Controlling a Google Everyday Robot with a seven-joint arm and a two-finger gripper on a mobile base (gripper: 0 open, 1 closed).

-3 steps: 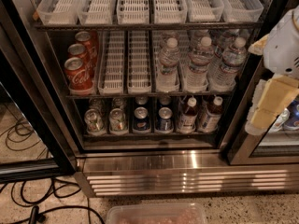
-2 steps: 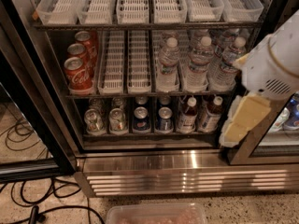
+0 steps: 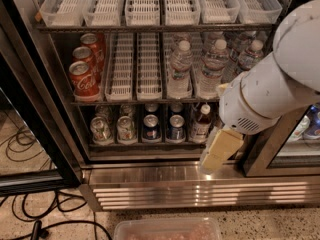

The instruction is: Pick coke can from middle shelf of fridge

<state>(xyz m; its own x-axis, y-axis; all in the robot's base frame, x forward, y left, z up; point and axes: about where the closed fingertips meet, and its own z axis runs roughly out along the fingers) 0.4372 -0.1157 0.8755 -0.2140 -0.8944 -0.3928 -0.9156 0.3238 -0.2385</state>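
Three red coke cans stand in a row in the left lane of the middle shelf (image 3: pixel 145 101); the front coke can (image 3: pixel 83 80) faces me, with two more behind it (image 3: pixel 82 57). The fridge (image 3: pixel 165 181) stands open, its black door frame on the left. My white arm comes in from the upper right. My gripper (image 3: pixel 220 151), cream-coloured, hangs low in front of the bottom shelf's right end, just above the ribbed steel base. It is far to the right of the coke cans and below them, and holds nothing I can see.
White slatted lane trays (image 3: pixel 131 66) lie next to the cokes and water bottles (image 3: pixel 180 69) fill the shelf's right half. Clear-white bins (image 3: pixel 145 4) sit above. Silver-green cans (image 3: pixel 101 130), blue cans (image 3: pixel 151 127) and a bottle (image 3: pixel 201 124) stand below. Cables (image 3: pixel 45 219) and a plastic tub (image 3: pixel 167 229) are on the floor.
My arm has swung left and down from the right edge, so the gripper now hangs lower and nearer the fridge's middle. The cans have not moved.
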